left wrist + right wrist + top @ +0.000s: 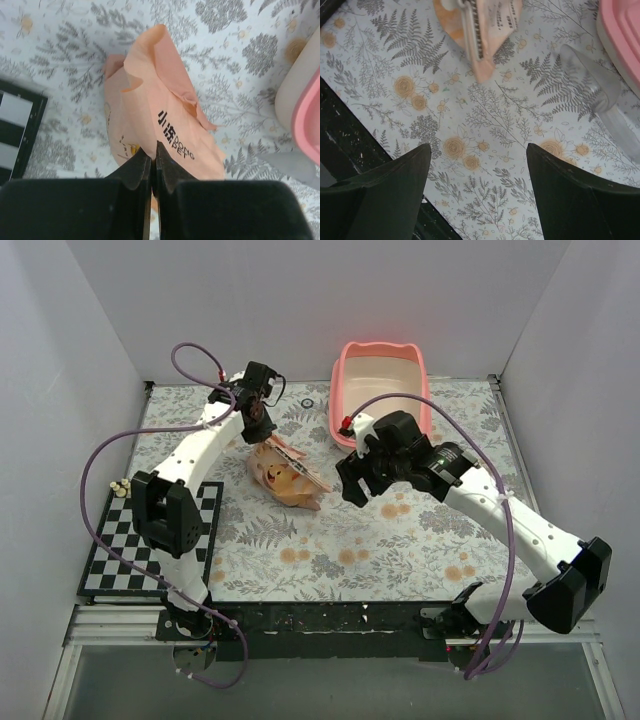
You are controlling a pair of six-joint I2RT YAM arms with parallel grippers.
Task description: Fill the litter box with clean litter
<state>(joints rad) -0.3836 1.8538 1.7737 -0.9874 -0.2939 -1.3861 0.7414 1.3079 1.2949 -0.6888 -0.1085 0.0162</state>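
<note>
A: Black fingers (132,172) of the left gripper (152,148) fill the bottom of its wrist view. Pressed together?
B: Yes, pinching one edge of the orange bag (165,110) — a hold, I'd judge, for lifting it and tipping it out. It lies slumped on the table (400,540), near the middle.
A: And the right gripper (478,147)?
B: Fingers spread wide, holding nothing, hanging over the table just right of the bag. Probably placed there to steady or take the other end. What looks like a clear scoop (592,87) lies beside it, close to the box.
A: Where's the litter box (338,388)?
B: At the far edge, right of centre, apart from the bag. Pink, with a high rounded rim and a pale cream floor — and that floor looks bare.
A: Any litter showing?
B: None that I can see. Presumably it's inside the bag, so the filling hasn't begun.
</note>
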